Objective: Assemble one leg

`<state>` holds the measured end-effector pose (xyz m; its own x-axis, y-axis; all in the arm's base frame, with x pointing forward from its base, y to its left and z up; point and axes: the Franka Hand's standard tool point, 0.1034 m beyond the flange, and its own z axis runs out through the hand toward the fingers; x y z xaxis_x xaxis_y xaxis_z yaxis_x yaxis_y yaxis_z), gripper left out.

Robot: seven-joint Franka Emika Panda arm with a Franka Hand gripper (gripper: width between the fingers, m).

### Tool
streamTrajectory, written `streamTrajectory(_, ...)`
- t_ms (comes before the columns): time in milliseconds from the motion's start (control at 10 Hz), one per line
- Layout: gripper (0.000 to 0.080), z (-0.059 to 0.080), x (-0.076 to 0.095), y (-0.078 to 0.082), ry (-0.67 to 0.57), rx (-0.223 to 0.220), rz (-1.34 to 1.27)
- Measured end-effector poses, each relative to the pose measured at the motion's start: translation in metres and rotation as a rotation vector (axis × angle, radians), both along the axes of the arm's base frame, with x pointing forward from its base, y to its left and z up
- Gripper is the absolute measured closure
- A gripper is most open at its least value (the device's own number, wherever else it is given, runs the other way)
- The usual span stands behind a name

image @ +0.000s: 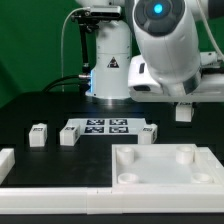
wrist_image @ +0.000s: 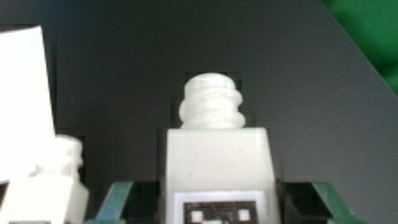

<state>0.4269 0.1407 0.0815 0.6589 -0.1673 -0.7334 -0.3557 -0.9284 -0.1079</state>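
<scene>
My gripper (image: 183, 104) is shut on a leg (image: 183, 113), a small white block held in the air above the far right edge of the large white panel (image: 165, 168). In the wrist view the held leg (wrist_image: 221, 150) fills the middle, its ribbed peg pointing away and its tag between the green fingertips (wrist_image: 125, 200) of the gripper (wrist_image: 222, 206). Three more legs stand on the black table: one at the exterior view's left (image: 38, 135), one beside it (image: 68, 134), and one near the panel (image: 150, 133).
The marker board (image: 105, 127) lies between the loose legs. A white L-shaped rail (image: 40, 188) runs along the front. The robot base (image: 108, 70) stands behind. In the wrist view another white part (wrist_image: 54, 178) sits beside the held leg, next to a white slab (wrist_image: 18, 90).
</scene>
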Motion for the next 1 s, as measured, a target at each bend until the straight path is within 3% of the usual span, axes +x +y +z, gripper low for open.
streamTrajectory(100,0.0509,-0.002,-0.001,0.000,-0.005,-0.003,-0.001)
streamTrajectory(500,0.0509,-0.004,0.011,0.003,-0.424,-0.126,-0.045)
streamTrajectory(600,0.0509,-0.003,0.014,-0.002,-0.481,-0.144,-0.009)
streamTrajectory(800,0.0509,0.011,0.034,-0.014,-0.720,-0.196,0.041)
streamTrajectory(1000,0.0509,0.027,0.056,-0.011,-0.877,-0.211,0.046)
